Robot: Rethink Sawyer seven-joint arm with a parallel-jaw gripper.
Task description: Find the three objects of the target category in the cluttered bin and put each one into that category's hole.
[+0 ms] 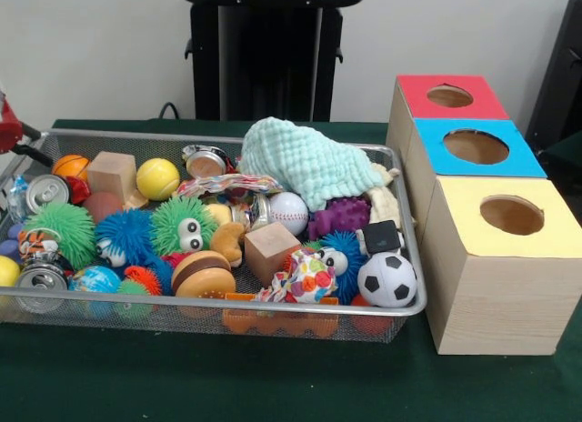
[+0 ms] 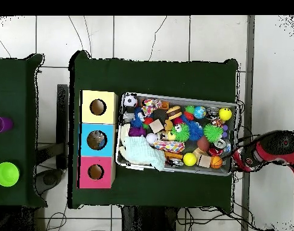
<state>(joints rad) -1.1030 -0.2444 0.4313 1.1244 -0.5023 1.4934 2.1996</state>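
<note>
A: Where's the basket (image 1: 414, 308)?

B: On the green counter (image 1: 273, 386), just beside three wooden boxes. It's full of toys. A clear crinkly lump (image 1: 16, 196) lies at the basket's end farthest from the boxes, next to a silver can (image 1: 45, 191).

A: And the blue box's hole (image 1: 476, 146)?

B: In the middle box, between the red-topped box (image 1: 452, 96) and the yellow-topped box (image 1: 511, 217).

A: The pincer?

B: The red arm (image 2: 267, 151) reaches the basket's end away from the boxes. The pincer is wide open.

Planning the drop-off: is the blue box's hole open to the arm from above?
Probably yes: nothing covers the hole, though the arm sits beyond the bin's opposite end.
</note>
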